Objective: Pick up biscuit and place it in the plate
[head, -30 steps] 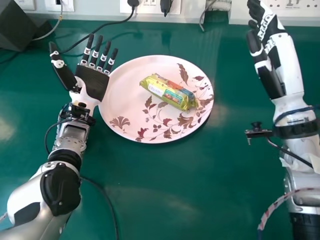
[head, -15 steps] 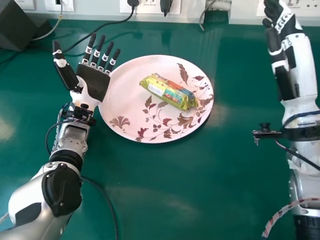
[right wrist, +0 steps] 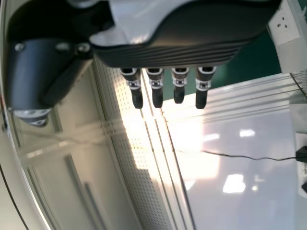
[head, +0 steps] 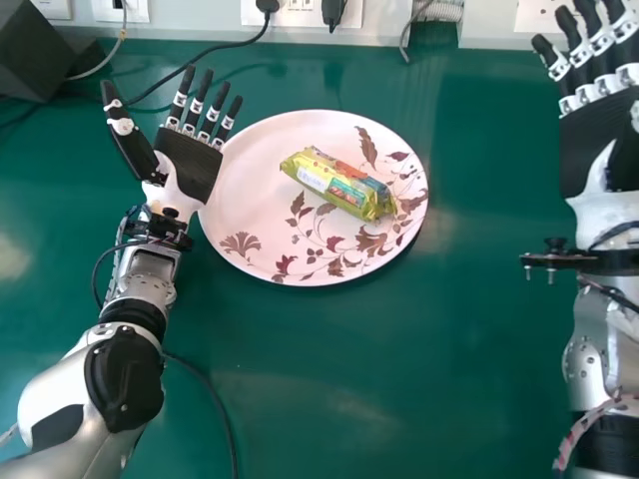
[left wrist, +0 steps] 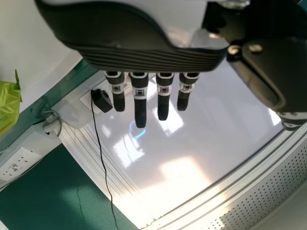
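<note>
Green desk [head: 399, 399] under everything, white wall along its far side. My left arm [head: 125, 374] comes in at lower left of the head view, my right arm [head: 594, 344] at the right. Plate [head: 247, 180] next: pale pink, leaf print, flat on the desk between my hands. Dark box [head: 35, 55] at far left corner. Left hand [head: 188, 165] right beside the plate's left rim, palm toward the head camera, can't tell if it touches; fingers straight, wide open, spread a bit, thumb out to the side, holding nothing. Right hand [head: 599, 145] off to the right, well apart from the plate, palm also toward that camera, fingers straight and open, nothing held. Biscuit [head: 339, 185], yellow-green pack, lies inside the plate, slightly far and right of the middle, slanted, nearer end to the right. Smallest: black plugs [head: 267, 5] at the wall, black cable [head: 190, 60] trailing behind my left hand
</note>
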You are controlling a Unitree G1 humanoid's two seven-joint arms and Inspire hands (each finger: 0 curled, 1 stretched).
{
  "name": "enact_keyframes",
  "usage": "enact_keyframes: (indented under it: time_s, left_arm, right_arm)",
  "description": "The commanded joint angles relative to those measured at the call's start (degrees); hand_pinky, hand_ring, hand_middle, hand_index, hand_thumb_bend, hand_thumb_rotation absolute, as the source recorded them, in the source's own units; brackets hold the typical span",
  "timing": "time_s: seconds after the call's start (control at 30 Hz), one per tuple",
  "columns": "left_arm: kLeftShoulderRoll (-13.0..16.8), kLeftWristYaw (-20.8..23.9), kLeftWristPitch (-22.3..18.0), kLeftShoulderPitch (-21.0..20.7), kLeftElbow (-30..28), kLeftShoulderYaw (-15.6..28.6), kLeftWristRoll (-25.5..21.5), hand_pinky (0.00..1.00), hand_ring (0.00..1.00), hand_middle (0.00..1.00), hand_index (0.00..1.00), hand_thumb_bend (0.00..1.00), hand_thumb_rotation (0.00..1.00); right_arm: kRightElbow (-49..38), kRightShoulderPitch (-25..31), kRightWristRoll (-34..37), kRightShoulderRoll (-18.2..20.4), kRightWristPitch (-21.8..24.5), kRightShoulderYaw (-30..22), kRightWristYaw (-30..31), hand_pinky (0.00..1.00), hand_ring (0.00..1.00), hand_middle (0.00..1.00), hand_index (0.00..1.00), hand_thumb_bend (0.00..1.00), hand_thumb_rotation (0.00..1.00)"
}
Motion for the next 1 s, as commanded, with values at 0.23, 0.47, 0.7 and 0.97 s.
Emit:
enact_keyframes:
  time_s: [0.23, 0.47, 0.7, 0.97]
  left_arm:
    - [-0.48, -0.23, 1.38, 2.11, 1.39, 0.7, -0.45, 0.89, 0.84, 0.94, 0.97, 1.0, 0.79]
    - [-0.41, 1.38, 1.3, 1.78, 1.43, 0.48, 0.05, 0.91, 0.84, 0.94, 0.98, 1.0, 0.78]
    - [-0.09, 2.81, 1.6, 1.55, 1.64, 0.41, 0.39, 0.9, 0.85, 0.93, 0.98, 1.0, 0.79]
    - [0.01, 1.89, 3.16, 1.17, 1.63, 1.35, -0.75, 0.86, 0.85, 0.95, 0.99, 1.0, 0.81]
  right_arm:
    - [3.49, -2.01, 4.72, 1.16, 1.5, -3.1, 4.55, 0.9, 1.0, 1.0, 1.0, 0.89, 0.47]
    - [5.23, -3.68, 8.84, 1.71, 3.91, -4.83, 8.17, 0.89, 1.0, 1.0, 1.0, 0.91, 0.46]
    - [8.0, -5.42, 10.96, 2.15, 6.57, -6.51, 10.28, 0.86, 0.99, 1.0, 1.0, 0.97, 0.41]
    - [10.45, -6.44, 10.42, 2.37, 7.02, -7.64, 11.97, 0.88, 0.99, 1.0, 1.0, 0.94, 0.4]
